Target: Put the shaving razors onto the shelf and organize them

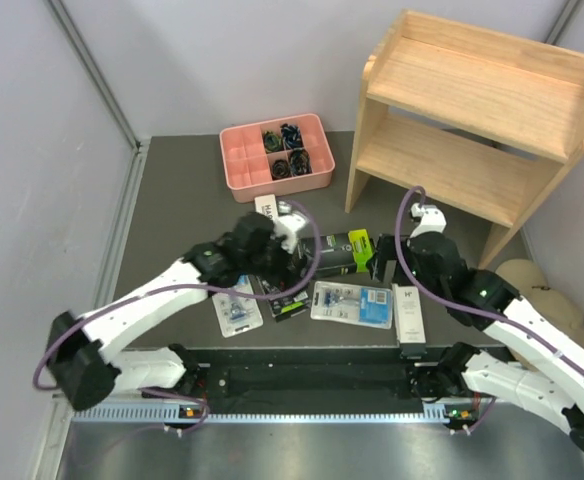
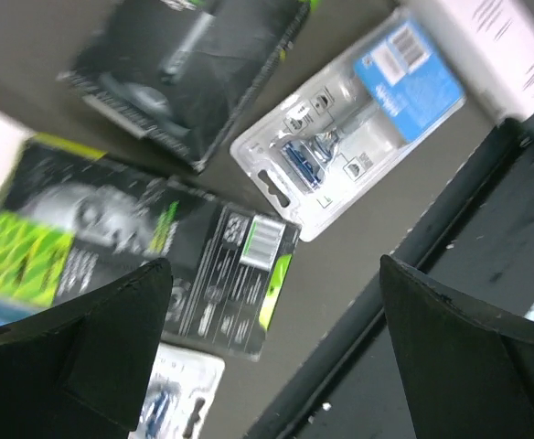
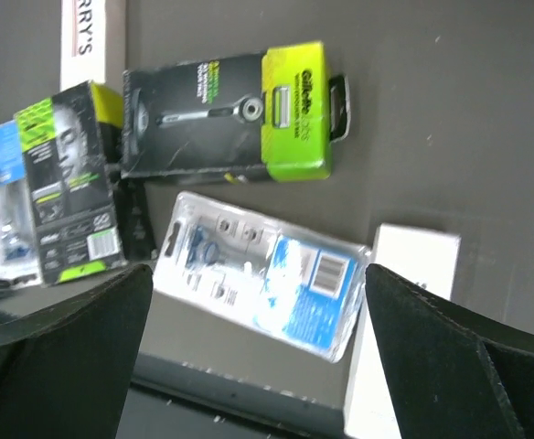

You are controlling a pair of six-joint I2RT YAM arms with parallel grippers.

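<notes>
Left end effector (image 2: 276, 311) and right end effector (image 3: 258, 311) hang wide, empty, over razor packs (image 1: 351, 303) cluttering the tabletop (image 1: 182, 210) near a pink tray (image 1: 277, 184).

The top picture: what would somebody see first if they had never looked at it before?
Probably the big wooden shelf at the far right, with nothing on either board. Next come the razor packs, scattered flat on the dark table near the front, between the left arm and the right arm. The pink tray sits at the back.
</notes>
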